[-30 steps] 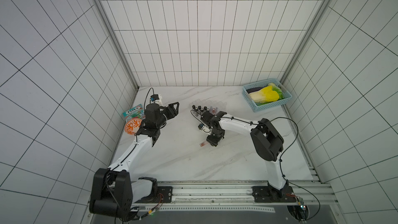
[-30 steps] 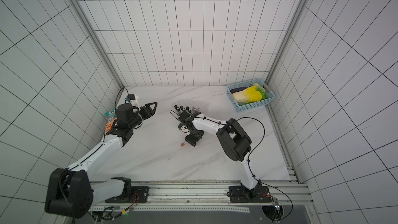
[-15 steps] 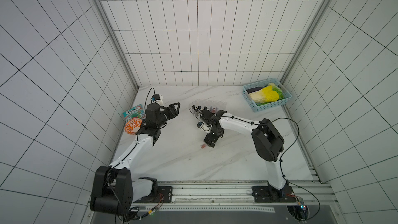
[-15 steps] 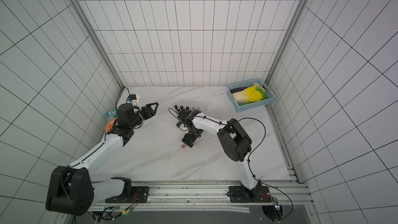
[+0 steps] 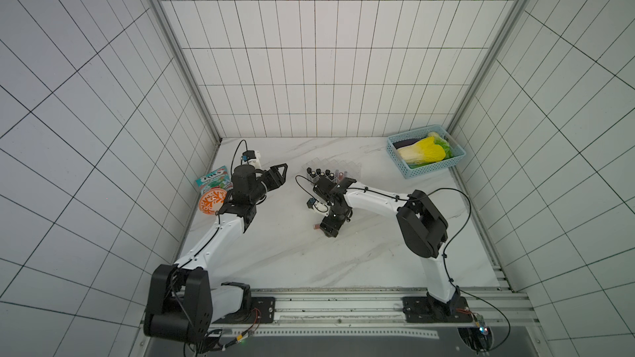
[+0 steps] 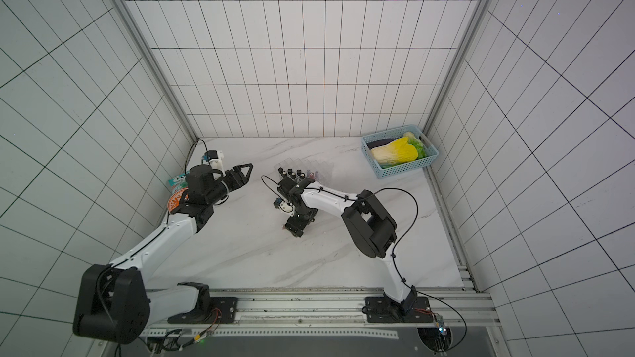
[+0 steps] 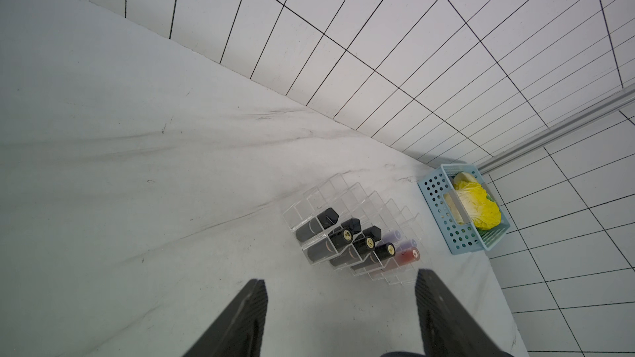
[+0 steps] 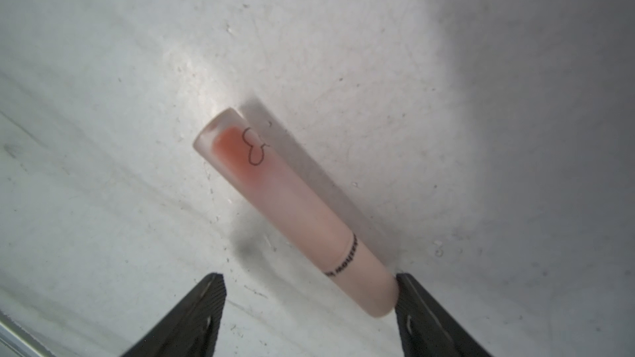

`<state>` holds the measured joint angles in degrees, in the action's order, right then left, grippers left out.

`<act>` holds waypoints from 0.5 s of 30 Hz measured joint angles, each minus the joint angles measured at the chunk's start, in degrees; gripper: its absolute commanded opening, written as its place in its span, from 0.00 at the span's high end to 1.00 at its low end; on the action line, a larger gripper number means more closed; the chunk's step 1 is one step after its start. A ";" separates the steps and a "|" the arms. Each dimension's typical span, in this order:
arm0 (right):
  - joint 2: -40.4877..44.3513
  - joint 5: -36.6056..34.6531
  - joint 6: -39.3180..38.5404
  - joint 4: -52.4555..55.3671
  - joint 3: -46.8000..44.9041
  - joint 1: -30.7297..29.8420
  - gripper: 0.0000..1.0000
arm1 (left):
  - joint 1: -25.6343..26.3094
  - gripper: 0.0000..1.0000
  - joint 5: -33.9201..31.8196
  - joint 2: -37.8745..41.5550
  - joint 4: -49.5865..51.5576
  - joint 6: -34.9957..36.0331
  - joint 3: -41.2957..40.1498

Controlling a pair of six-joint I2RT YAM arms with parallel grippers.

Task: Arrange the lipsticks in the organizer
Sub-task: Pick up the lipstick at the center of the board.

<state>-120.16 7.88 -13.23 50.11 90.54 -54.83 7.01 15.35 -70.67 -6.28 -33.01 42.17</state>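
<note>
Mid-table (image 5: 275, 245), right end effector (image 8: 307, 276) spread, touching lipstick (image 8: 292, 200)

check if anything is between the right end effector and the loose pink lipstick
Nothing visible. The pink lipstick lies flat on the marble table, its pale end between the open jaws of the right end effector, close beside one of its fingers.

White marble table (image 5: 275, 252), organizer (image 7: 330, 190), pink lipstick (image 8: 295, 214), blue basket (image 5: 436, 168), orange bowl (image 5: 211, 200)

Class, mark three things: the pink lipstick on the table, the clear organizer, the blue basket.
pink lipstick (image 8: 295, 211), right wrist view, mid-tube.
clear organizer (image 7: 326, 194), left wrist view, empty slot.
blue basket (image 7: 432, 195), left wrist view, perforated wall.
</note>
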 measured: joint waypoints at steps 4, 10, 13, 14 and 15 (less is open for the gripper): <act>-0.31 0.00 0.11 -0.17 0.00 -0.22 0.15 | 0.00 0.33 0.11 0.00 0.02 0.00 0.00; -2.03 -0.66 0.13 -0.44 2.40 -0.94 0.20 | 0.00 0.34 0.24 -0.39 -0.13 0.00 0.00; -3.19 -1.07 0.11 -0.81 4.00 -1.11 0.33 | 0.00 0.34 0.26 -0.46 -0.13 0.00 0.02; -3.30 -1.11 0.13 -0.92 4.17 -1.14 0.39 | 0.00 0.34 0.28 -0.46 -0.17 0.00 0.00; -3.34 -1.16 0.15 -1.03 4.17 -1.16 0.49 | 0.00 0.34 0.28 -0.46 -0.17 0.00 0.02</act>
<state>-123.50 6.72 -13.08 49.08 94.72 -55.99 7.01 15.64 -71.13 -6.46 -33.01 42.19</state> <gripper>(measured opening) 0.634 0.665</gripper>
